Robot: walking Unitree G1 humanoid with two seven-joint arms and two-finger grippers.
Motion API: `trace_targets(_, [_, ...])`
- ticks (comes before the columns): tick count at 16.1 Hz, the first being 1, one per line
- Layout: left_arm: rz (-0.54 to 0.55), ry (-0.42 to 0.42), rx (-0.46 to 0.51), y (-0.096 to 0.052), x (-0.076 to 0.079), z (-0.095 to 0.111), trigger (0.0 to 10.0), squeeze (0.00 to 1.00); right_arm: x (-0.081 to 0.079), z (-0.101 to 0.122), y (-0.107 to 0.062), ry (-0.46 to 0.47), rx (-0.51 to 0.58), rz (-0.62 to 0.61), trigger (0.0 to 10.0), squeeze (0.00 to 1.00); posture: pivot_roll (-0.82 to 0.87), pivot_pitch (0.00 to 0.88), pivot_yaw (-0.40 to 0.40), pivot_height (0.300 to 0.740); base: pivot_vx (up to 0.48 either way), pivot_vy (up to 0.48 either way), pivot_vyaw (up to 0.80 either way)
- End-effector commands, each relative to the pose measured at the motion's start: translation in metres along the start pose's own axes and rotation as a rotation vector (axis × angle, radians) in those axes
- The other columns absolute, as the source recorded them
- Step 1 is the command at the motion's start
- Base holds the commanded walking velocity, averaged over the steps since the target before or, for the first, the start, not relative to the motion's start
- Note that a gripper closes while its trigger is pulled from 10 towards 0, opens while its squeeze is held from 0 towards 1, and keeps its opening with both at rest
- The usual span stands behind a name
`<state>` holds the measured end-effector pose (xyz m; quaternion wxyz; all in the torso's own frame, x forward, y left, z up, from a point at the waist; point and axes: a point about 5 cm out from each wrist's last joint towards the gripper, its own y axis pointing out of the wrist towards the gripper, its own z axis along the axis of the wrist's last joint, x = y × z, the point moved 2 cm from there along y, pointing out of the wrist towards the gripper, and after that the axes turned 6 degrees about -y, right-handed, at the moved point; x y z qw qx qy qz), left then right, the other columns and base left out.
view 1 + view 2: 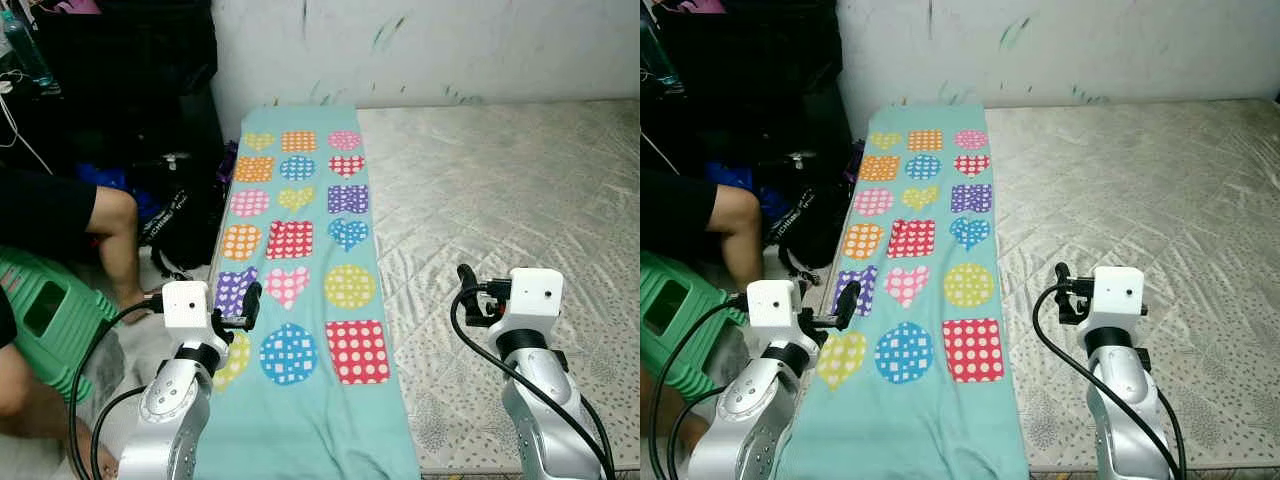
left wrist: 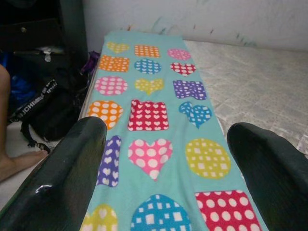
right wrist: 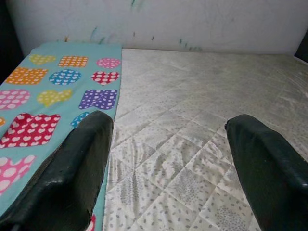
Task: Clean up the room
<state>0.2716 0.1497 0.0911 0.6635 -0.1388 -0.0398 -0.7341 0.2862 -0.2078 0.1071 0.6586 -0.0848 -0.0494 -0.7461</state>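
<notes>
The left pincer is wide open, with its two shiny black fingers far apart and nothing between them. It hangs high above the near left edge of a teal blanket. The blanket is soft and flat, a long strip that runs away from the pincer to the white wall. It has rows of bright shapes on it: hearts, circles and squares, filled with dots and little hearts.

The right pincer is wide open too and holds nothing. It floats over the bare mattress, to the right of the blanket. The mattress is pale and shiny, with stitched diamond lines and small grey spots.

Both silver arms reach forward side by side, bent up at the wrists, each with a white box on top and black cables looping below.

Out past the left pincer, off the bed, a person's bare leg bends beside a green plastic stool. A black bag lies on the floor close to the blanket's edge.
</notes>
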Motion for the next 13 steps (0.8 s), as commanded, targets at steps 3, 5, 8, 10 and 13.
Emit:
trace_targets(3, [0.000,0.011,0.003,-0.0004,-0.0015,0.0029,10.0,0.00,-0.0028,0.0048,0.0019,0.006,0.014,0.009,10.0,0.00,-0.13,0.000,0.065,0.740,-0.266,0.000,0.00])
trace_targets(5, [0.001,0.011,0.002,-0.0001,-0.0014,0.0028,10.0,0.00,-0.0033,0.0050,0.0022,0.007,0.014,0.011,10.0,0.00,-0.13,0.000,0.064,0.740,-0.272,0.000,0.00])
trace_targets(8, [-0.001,0.014,0.002,0.0003,-0.0012,0.0028,10.0,0.00,-0.0039,0.0054,0.0028,0.009,0.015,0.011,10.0,0.00,-0.13,0.000,0.065,0.740,-0.268,0.000,0.00])
trace_targets(10, [-0.002,0.014,0.001,0.0004,-0.0010,0.0026,10.0,0.00,-0.0040,0.0054,0.0028,0.008,0.015,0.011,10.0,0.00,-0.13,0.000,0.065,0.740,-0.257,0.000,0.00])
trace_targets(13, [-0.003,0.013,0.001,0.0009,-0.0008,0.0026,10.0,0.00,-0.0044,0.0055,0.0034,0.007,0.016,0.013,10.0,0.00,-0.13,0.000,0.066,0.740,-0.166,0.000,0.00])
